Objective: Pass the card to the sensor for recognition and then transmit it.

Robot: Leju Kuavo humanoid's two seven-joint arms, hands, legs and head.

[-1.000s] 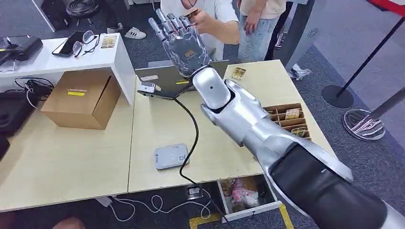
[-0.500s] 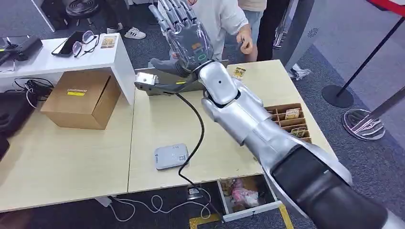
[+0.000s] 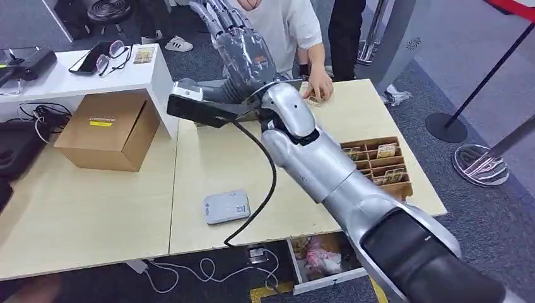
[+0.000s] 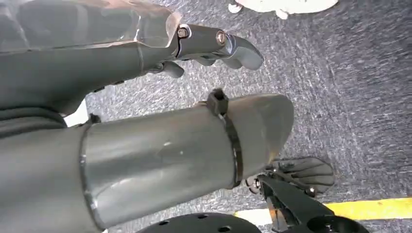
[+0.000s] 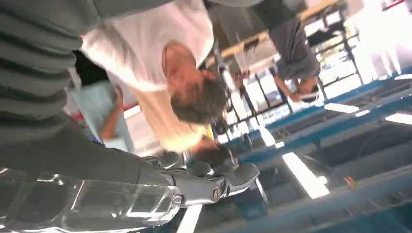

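Hands, robot: 2, the right hand [image 3: 243,47] and the left hand [image 4: 145,121]. Sensor [image 3: 226,206]: 1. Cardboard box [image 3: 108,130]: 1. Card tray [image 3: 378,165]: 1. Phone [image 3: 90,57]: 1. Glasses [image 3: 112,55]: 1 pair. Shoes [image 3: 179,43]: 2. Stanchion bases [image 3: 446,126]: 3. Persons [image 3: 284,28]: at least 3.

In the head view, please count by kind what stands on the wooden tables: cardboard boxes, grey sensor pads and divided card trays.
cardboard box: 1
grey sensor pad: 1
divided card tray: 1
Total: 3
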